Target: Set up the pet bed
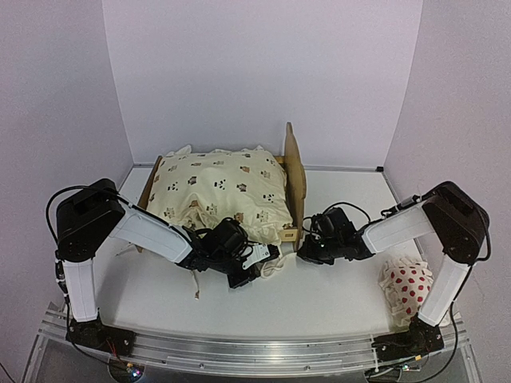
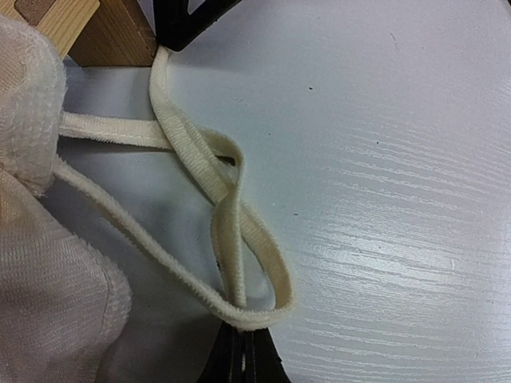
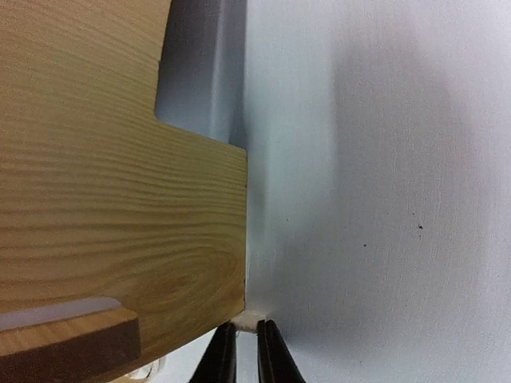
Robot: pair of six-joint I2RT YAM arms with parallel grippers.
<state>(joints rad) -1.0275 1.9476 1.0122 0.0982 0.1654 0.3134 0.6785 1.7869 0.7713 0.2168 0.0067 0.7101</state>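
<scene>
The pet bed (image 1: 294, 171) is a plywood frame at the table's middle, its scalloped end board upright on the right. The cream animal-print cushion (image 1: 223, 187) lies on it and hides the base. My left gripper (image 1: 259, 267) is at the bed's near right corner. In the left wrist view it (image 2: 242, 331) is shut on a looped cream cushion tie (image 2: 227, 199). My right gripper (image 1: 302, 251) is at the same corner from the right. In the right wrist view it (image 3: 246, 329) pinches a tie end (image 3: 248, 321) beside the bed's plywood board (image 3: 120, 199).
The white red-dotted pillow (image 1: 407, 287) lies at the near right beside the right arm's base. White walls close in the table at the back and on both sides. The bed's wooden corner (image 2: 104, 32) and the cushion's ruffle (image 2: 40, 263) show in the left wrist view.
</scene>
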